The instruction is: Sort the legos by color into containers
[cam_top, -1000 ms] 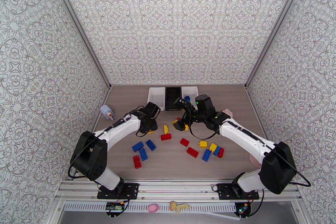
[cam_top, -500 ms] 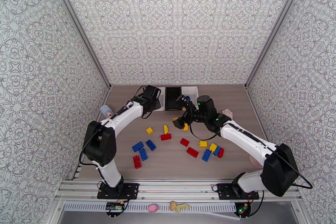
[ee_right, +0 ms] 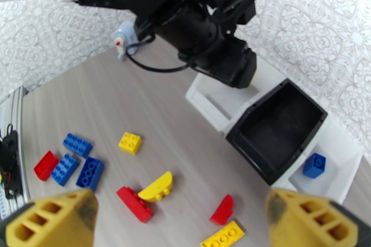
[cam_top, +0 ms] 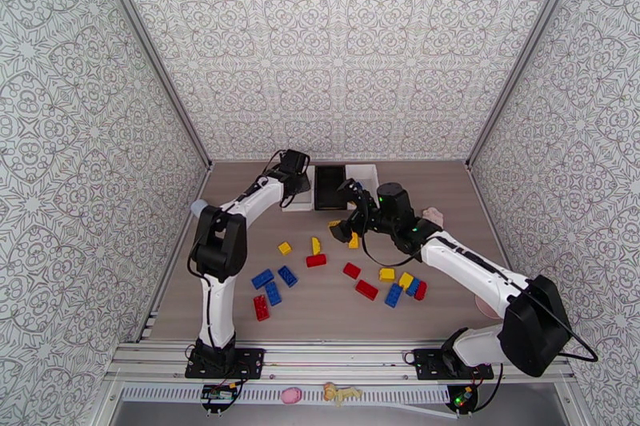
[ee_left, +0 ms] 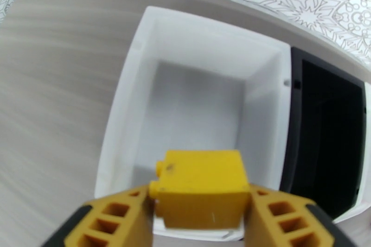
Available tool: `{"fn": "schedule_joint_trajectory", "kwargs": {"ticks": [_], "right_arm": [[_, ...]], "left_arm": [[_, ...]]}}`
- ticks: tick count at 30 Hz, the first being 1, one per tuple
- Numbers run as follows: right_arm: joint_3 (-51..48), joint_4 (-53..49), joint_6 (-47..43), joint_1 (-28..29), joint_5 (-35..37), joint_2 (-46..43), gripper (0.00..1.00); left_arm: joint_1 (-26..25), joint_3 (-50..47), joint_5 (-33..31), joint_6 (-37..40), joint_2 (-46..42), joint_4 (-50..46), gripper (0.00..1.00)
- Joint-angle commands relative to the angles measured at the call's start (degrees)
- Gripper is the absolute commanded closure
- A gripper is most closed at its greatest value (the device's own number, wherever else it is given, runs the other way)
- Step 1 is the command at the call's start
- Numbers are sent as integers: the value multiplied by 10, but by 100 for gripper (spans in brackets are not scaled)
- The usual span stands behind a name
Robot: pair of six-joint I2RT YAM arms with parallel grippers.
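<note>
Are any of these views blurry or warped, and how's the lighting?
Left wrist view: yellow lego blurred, table smeared, its far edge bowed by the lens. Right wrist view: right gripper soft-focused, black bin dark inside. Top external view: even light, crisp.

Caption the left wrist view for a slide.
Left gripper holds a yellow lego over the white bin, with the black bin alongside.

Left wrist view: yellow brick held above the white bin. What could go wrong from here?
1. The yellow brick in the left gripper hangs by the near rim of the white bin; released here, it may bounce out.
2. The black bin adjoins; drifting right could misplace it.
3. The open right gripper sits close by; the arms might collide.
</note>
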Motion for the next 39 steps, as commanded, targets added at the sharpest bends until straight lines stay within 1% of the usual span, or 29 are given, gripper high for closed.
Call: {"fn": "schedule_joint_trajectory", "kwargs": {"ticks": [1, 2, 5, 7, 10, 12, 14, 16, 18, 22, 25, 28, 31, 33, 35, 37, 39], "right_arm": [[-17, 28, 20, 5, 53, -24, 1], [-19, 27, 21, 5, 63, -26, 1], [-23, 28, 31, 5, 84, -29, 1], [-21, 26, 44, 4, 93, -28, 0], [-15, 17, 79, 4, 127, -22, 0], [-5, 0, 118, 3, 171, -16, 0], [-4, 1, 121, 2, 182, -9, 0], [-3, -1, 125, 0, 191, 0, 0], [3, -8, 130, -1, 194, 13, 1], [30, -44, 148, -3, 200, 48, 1], [65, -93, 151, -4, 205, 84, 3], [101, -145, 153, -4, 214, 122, 5], [131, -185, 161, -4, 214, 158, 7], [153, -208, 166, -4, 207, 183, 8], [173, -230, 171, -4, 197, 207, 10], [191, -248, 178, -4, 191, 227, 13], [209, -265, 186, -4, 182, 249, 19]], "left_arm": [[-5, 12, 5, 23, -25, 10, 34], [-8, 4, 5, 29, -37, 13, 31], [-15, -37, 8, 48, -86, 35, 26], [-21, -82, 19, 63, -125, 64, 19], [-33, -165, 27, 88, -195, 117, 11], [-41, -224, 37, 115, -239, 150, 9], [-49, -284, 42, 138, -280, 190, 5], [-56, -348, 54, 156, -315, 244, 4], [-65, -417, 90, 190, -353, 303, 5], [-84, -511, 135, 242, -412, 359, 5], [-108, -573, 164, 281, -452, 400, 4], [-140, -633, 165, 310, -487, 437, 3], [-160, -686, 170, 310, -513, 482, 1], [-173, -727, 183, 303, -518, 533, 0], [-187, -763, 195, 314, -518, 572, 0], [-206, -790, 175, 327, -519, 603, 0], [-218, -804, 157, 333, -518, 619, 0]]}}
